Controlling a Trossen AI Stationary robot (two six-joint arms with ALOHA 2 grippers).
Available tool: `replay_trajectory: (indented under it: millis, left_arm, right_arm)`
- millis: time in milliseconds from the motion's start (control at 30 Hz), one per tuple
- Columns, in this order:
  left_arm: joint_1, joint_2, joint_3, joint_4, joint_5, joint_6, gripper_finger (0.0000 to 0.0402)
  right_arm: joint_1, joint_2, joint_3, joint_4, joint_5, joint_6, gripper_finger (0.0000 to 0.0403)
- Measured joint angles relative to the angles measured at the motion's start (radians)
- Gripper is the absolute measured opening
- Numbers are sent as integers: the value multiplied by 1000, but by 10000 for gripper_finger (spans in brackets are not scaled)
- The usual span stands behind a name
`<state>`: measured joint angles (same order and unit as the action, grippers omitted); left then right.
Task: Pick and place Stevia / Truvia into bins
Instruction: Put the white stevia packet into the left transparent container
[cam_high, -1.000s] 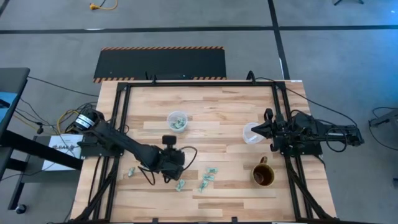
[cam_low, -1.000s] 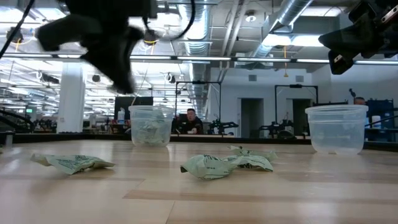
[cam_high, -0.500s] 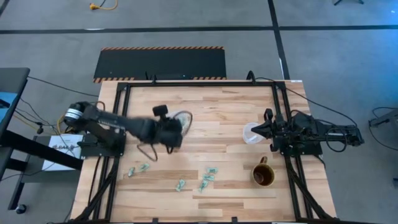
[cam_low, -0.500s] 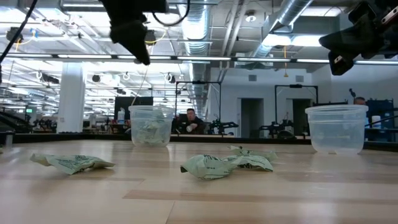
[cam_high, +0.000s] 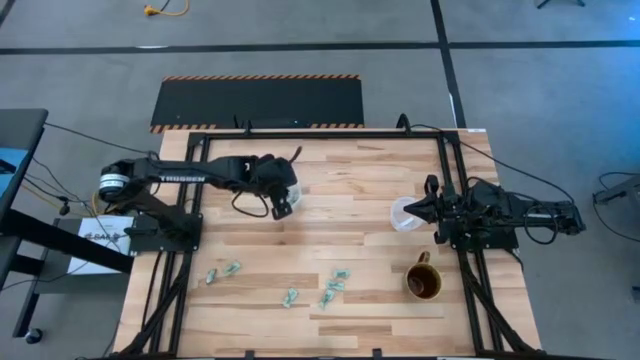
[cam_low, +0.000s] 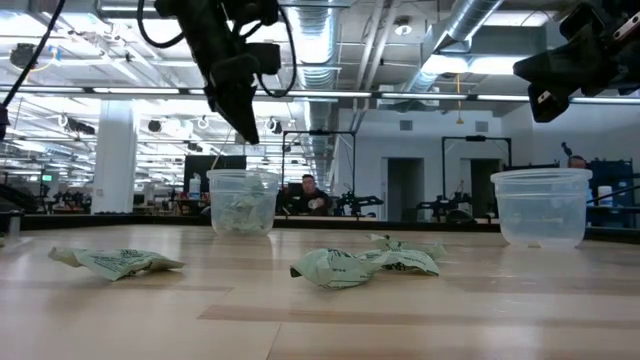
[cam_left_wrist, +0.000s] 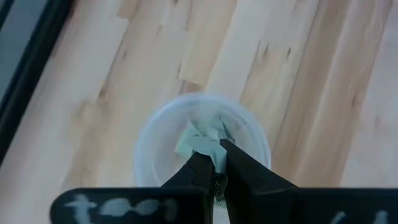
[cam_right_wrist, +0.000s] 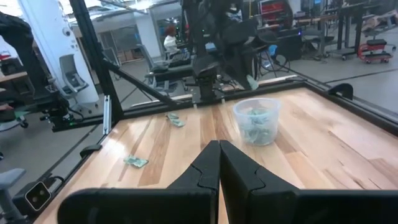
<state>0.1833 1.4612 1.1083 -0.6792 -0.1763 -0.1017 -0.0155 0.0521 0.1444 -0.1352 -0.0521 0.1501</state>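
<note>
Left wrist view: left claw (cam_left_wrist: 214, 163) hangs over the cup (cam_left_wrist: 155, 134), pinching a sachet (cam_left_wrist: 200, 140) ready to drop; right claw (cam_high: 432, 207), closed empty, waits on the right in the high view.

Brown mug (cam_high: 423, 281) on wooden table (cam_high: 350, 175)
</note>
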Motion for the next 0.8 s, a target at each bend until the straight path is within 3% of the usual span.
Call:
replay_trajectory:
  millis: [800]
  left_arm:
    - [51, 85, 0, -16, 39, -2, 10]
  right_arm:
    - [0, 0, 0, -31, 0, 0, 0]
